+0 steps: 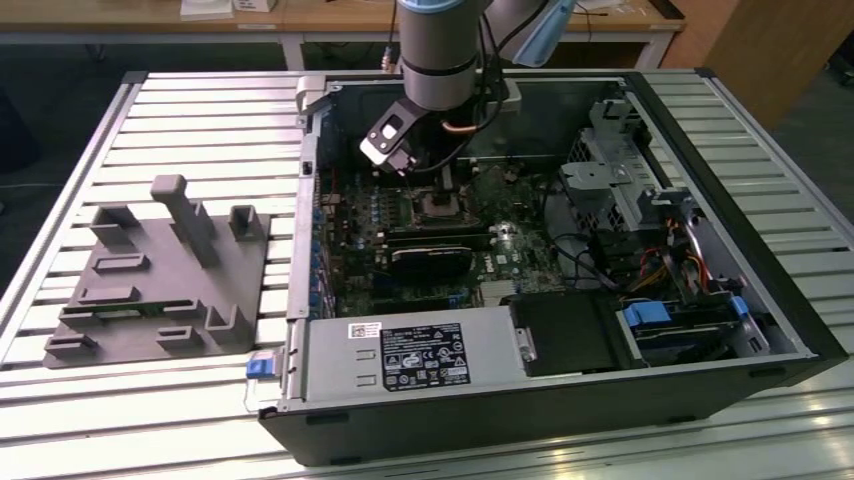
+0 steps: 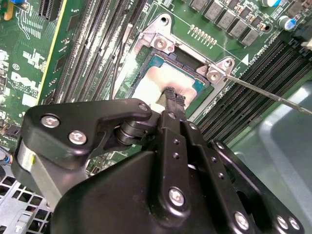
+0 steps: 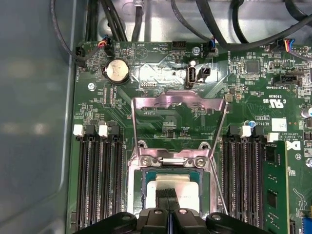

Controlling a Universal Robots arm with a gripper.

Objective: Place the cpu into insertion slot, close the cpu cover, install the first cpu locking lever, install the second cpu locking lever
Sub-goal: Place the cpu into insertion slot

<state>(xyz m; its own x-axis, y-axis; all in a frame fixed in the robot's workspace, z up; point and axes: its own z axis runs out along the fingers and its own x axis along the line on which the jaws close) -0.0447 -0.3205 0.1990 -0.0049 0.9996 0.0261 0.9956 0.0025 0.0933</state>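
Note:
The cpu [image 3: 187, 181] lies flat in the insertion slot [image 3: 130, 171], its pale metal top showing in both wrist views [image 2: 145, 84]. My gripper [image 3: 167, 193] is shut, fingertips pressed together and resting on or just above the chip's top [image 2: 174, 95]. The cpu cover [image 3: 180, 101] is swung open, its silvery frame lying back over the board beyond the socket. A thin locking lever [image 3: 220, 129] runs free along the socket's side, also seen as a long rod [image 2: 263, 90]. In the exterior view the arm reaches down into the case over the socket [image 1: 438, 205].
Long black memory slots [image 3: 95, 180] flank the socket on both sides. A black card [image 1: 427, 262] and the power supply [image 1: 414, 355] lie nearer the case front. A drive cage [image 1: 627, 180] stands at the exterior view's right, a grey fixture [image 1: 154, 275] at its left.

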